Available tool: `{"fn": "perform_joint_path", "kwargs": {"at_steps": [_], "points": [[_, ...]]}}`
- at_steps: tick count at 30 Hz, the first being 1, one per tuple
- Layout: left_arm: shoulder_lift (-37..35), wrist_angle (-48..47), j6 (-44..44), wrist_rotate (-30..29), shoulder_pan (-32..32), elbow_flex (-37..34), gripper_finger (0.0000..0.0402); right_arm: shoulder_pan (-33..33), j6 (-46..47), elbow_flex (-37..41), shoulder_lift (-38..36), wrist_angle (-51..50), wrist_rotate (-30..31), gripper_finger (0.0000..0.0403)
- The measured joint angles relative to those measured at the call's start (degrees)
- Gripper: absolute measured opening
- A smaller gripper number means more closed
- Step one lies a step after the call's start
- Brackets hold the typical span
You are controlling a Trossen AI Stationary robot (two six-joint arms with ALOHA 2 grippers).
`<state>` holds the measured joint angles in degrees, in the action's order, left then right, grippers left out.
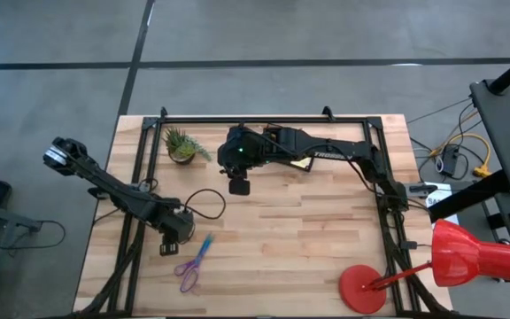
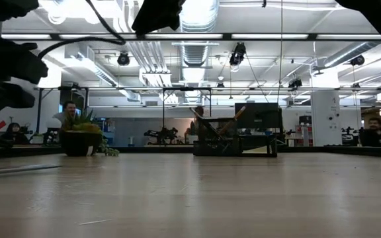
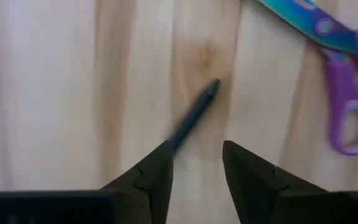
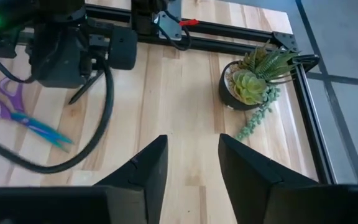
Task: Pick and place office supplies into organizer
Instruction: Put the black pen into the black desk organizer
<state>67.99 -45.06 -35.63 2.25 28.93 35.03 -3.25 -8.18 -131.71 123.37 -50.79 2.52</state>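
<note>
High view: the left gripper point(image 1: 172, 237) is hovering just beside the scissors point(image 1: 191, 263), which are lying flat on the table point(image 1: 308, 239) with purple handles and blue blades. The right gripper point(image 1: 238, 183) is hanging near the potted plant point(image 1: 181, 146), over the table's rear half; the red lamp point(image 1: 441, 261) is standing well apart from the scissors.

Low view: the organizer point(image 2: 235, 140) is showing as a dark boxy shape, to the right of the plant.

Left wrist view: the fingers point(image 3: 154, 171) are standing parted and empty, with a thin dark pen point(image 3: 194, 114) lying slantwise just beyond their tips, beside the scissors.

Right wrist view: the fingers point(image 4: 143, 167) are spread, holding nothing, near the plant.
</note>
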Motion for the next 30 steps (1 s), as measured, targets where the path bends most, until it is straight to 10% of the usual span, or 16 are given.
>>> {"fn": "perform_joint_path", "kwargs": {"at_steps": [30], "points": [[8.9,-1.92,8.1,-1.3,0.0,-2.86,0.0124,-0.19,-0.84,0.03,0.0,0.25,0.17,0.0132]]}}
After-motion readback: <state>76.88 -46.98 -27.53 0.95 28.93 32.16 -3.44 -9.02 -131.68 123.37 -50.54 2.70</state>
